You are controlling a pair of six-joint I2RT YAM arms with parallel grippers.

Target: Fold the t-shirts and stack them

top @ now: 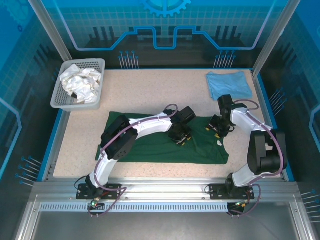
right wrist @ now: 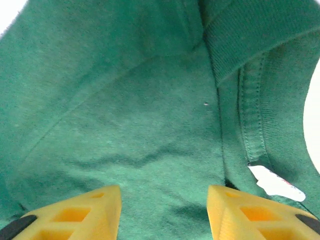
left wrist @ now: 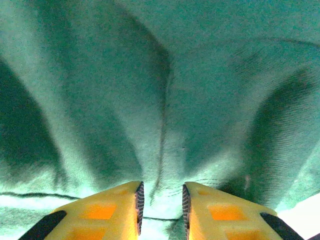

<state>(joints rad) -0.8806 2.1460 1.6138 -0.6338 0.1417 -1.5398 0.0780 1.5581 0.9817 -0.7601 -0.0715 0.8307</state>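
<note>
The dark green t-shirt [top: 155,147] lies spread across the front middle of the table, its small white neck label [top: 220,143] near its right end. My left gripper [top: 181,137] presses down on the shirt's upper middle. In the left wrist view the left gripper [left wrist: 161,192] is partly open at a gathered ridge of green cloth [left wrist: 165,100], with folds running into the jaws. My right gripper [top: 216,127] hovers over the collar area; in the right wrist view it [right wrist: 164,192] is open above flat green cloth [right wrist: 135,115], the label [right wrist: 275,182] just to its right. The light blue t-shirt [top: 229,85] lies folded at the back right.
A white mesh basket [top: 97,64] holding crumpled white cloth [top: 80,82] stands at the back left corner. Bare speckled tabletop [top: 155,90] stretches between the basket and the blue shirt. Blue-edged enclosure walls ring the table.
</note>
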